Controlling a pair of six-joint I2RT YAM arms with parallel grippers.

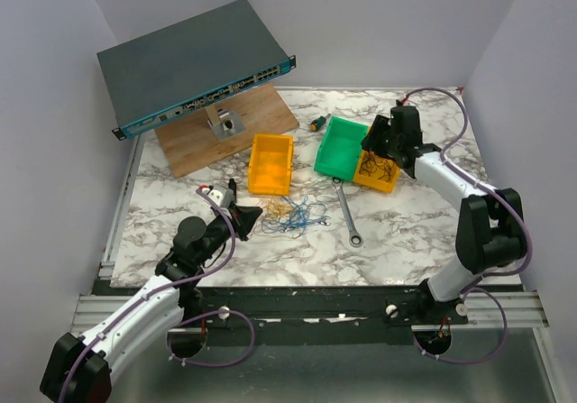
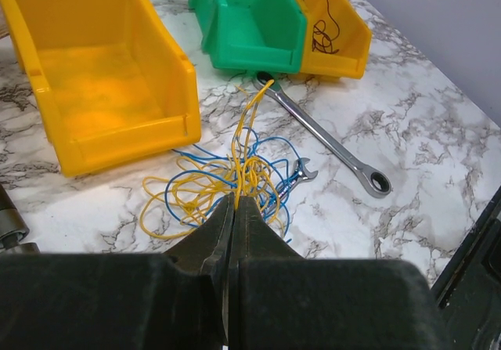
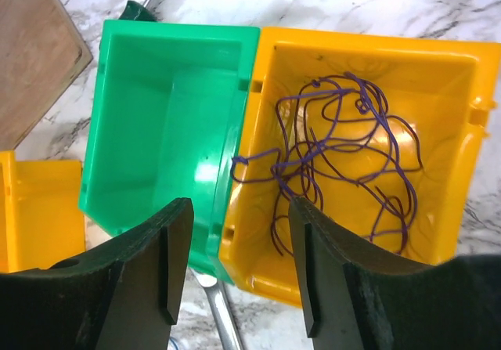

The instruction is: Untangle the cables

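on veined marble [image 1: 406,232], hair-thin blue and yellow cables [image 1: 293,214] lie looped.

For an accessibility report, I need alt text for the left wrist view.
The left end effector, closed, pinches yellow strands of the tangled blue and yellow cables lying on a marble table. Behind stand an empty yellow bin and a green bin, with a wrench to the right.

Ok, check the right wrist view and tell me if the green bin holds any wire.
No, the green bin is bare inside; the purple wire lies in the yellow bin beside it.
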